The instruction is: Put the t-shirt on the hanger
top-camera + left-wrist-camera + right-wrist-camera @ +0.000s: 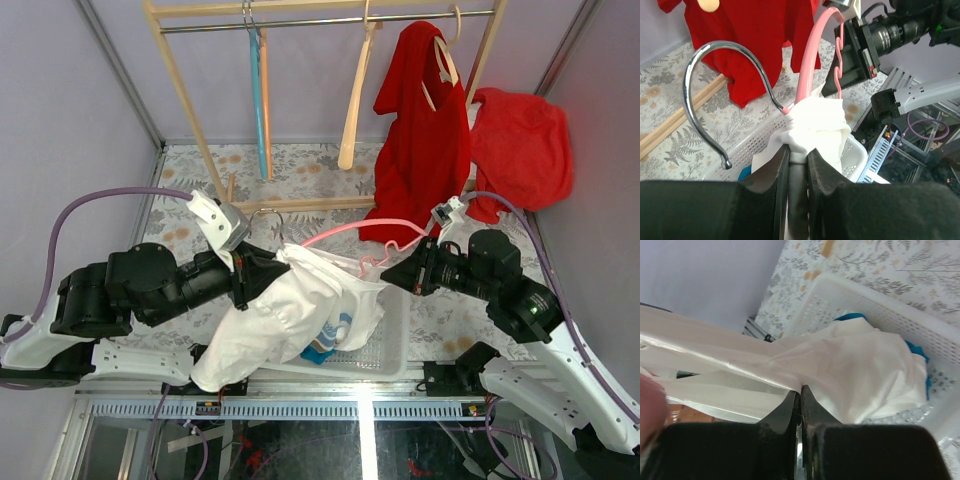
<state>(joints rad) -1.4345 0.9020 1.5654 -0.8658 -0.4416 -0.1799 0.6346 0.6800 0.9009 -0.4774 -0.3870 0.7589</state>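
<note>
Both closed: left gripper (258,272) clamps t-shirt (275,320) bunched at neck of hanger (345,232); right gripper (388,274) pinches t-shirt fabric near hanger's far tip. Hanger axis runs 9–3 o'clock between them. T-shirt sags over basket (395,345).

Cannot see one arm of the hanger (809,65), covered by the t-shirt (270,320). Cannot see most of the blue cloth (320,352). Cannot make out the tips of the left pincer (799,150), buried in fabric. Cannot name the blurred pink patch (649,407) in the right wrist view.
</note>
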